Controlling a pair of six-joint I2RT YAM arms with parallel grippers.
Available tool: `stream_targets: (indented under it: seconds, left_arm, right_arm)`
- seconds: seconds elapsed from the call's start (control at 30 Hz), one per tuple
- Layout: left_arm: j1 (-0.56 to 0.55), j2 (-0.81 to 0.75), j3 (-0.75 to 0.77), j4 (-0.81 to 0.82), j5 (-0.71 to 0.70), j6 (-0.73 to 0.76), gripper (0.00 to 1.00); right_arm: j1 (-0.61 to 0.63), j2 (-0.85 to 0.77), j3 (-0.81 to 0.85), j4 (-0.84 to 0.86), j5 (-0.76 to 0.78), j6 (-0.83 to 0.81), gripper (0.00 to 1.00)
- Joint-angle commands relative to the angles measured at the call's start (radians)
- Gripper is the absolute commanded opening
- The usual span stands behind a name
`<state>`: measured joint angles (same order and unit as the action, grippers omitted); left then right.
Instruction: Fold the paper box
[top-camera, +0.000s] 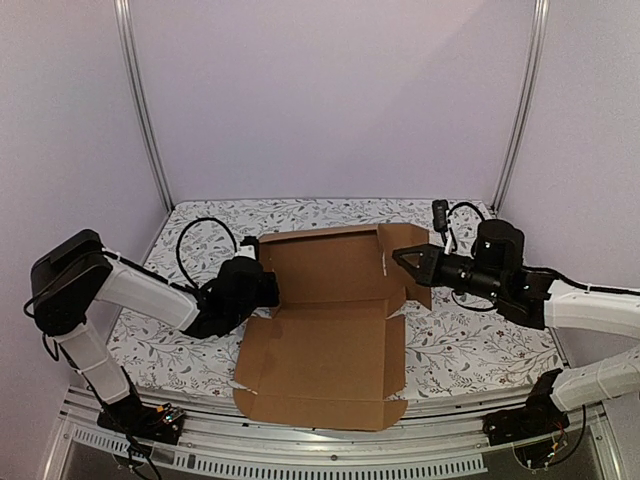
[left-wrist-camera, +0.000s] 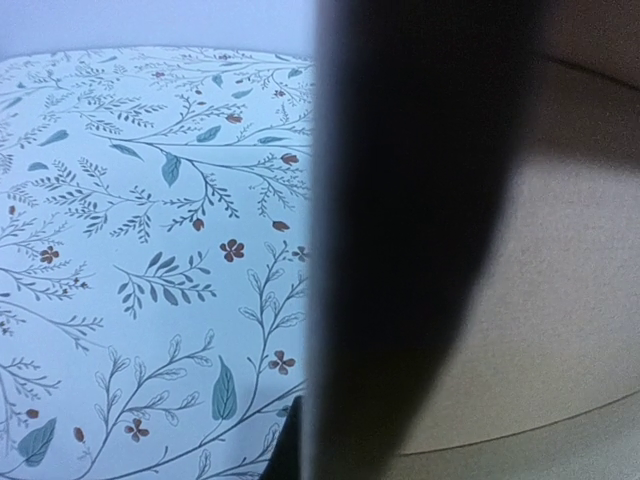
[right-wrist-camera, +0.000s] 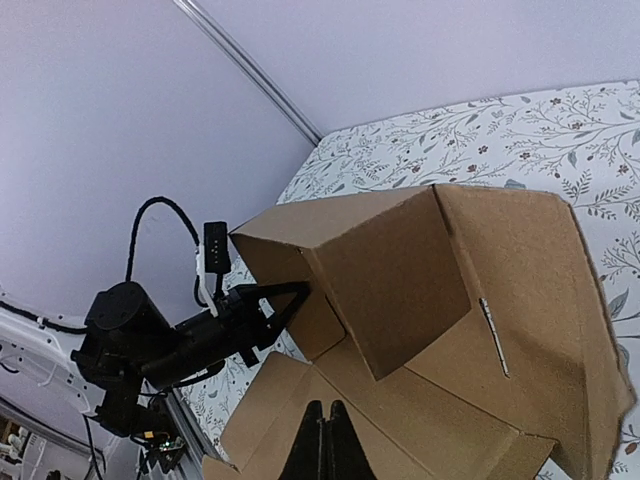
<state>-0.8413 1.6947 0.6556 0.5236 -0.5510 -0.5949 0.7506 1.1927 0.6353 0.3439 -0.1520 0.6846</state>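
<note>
Both pincers are shut, the left one gripping the box's edge, the right one holding nothing; the half-raised paper box (top-camera: 330, 340) lies between the left pincer (top-camera: 264, 272) and right pincer (top-camera: 400, 256). I'd press inward from both ends together, evenly, so the rear wall (top-camera: 325, 265) doesn't flop back.

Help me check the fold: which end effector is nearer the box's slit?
Right. The right end effector is beside the slit; the left end effector is at the box's opposite edge.

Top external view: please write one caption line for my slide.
Left hand and right hand, both shut, flank the half-folded paper box on the floral table.
</note>
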Motion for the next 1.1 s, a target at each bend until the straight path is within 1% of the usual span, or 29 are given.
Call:
stream_targets:
  seconds: [0.0,0.1,0.2,0.27,0.4,0.47,0.57,0.67,0.8,1.07]
  left_arm:
    - [0.039,-0.054,-0.002,-0.003,0.085,-0.066,0.0]
    - [0.061,-0.074,-0.009,0.004,0.123,-0.09,0.0]
    - [0.084,-0.098,-0.015,0.012,0.176,-0.12,0.0]
    - [0.097,-0.116,-0.022,0.02,0.204,-0.139,0.0]
    - [0.119,-0.16,-0.032,0.032,0.258,-0.176,0.0]
    - [0.129,-0.186,-0.039,0.034,0.281,-0.193,0.0]
    - [0.145,-0.22,-0.046,0.041,0.328,-0.221,0.0]
    - [0.152,-0.245,-0.043,0.041,0.371,-0.231,0.0]
    - [0.157,-0.268,-0.039,0.039,0.417,-0.237,0.0]
    - [0.163,-0.295,-0.037,0.055,0.478,-0.253,0.0]
  right_arm:
    - [0.007,-0.171,-0.017,-0.192,-0.058,-0.136,0.0]
    - [0.007,-0.329,-0.035,-0.271,-0.041,-0.193,0.0]
    - [0.006,-0.474,-0.046,-0.374,0.026,-0.237,0.0]
    - [0.006,-0.54,-0.046,-0.435,0.073,-0.256,0.0]
    - [0.006,-0.627,-0.052,-0.521,0.144,-0.288,0.0]
    - [0.006,-0.655,-0.071,-0.53,0.187,-0.289,0.0]
    - [0.006,-0.666,-0.1,-0.518,0.184,-0.275,0.0]
    - [0.006,-0.637,-0.127,-0.445,0.146,-0.247,0.0]
    - [0.006,-0.567,-0.152,-0.268,0.074,-0.192,0.0]
    - [0.016,-0.344,-0.123,0.05,-0.051,-0.087,0.0]
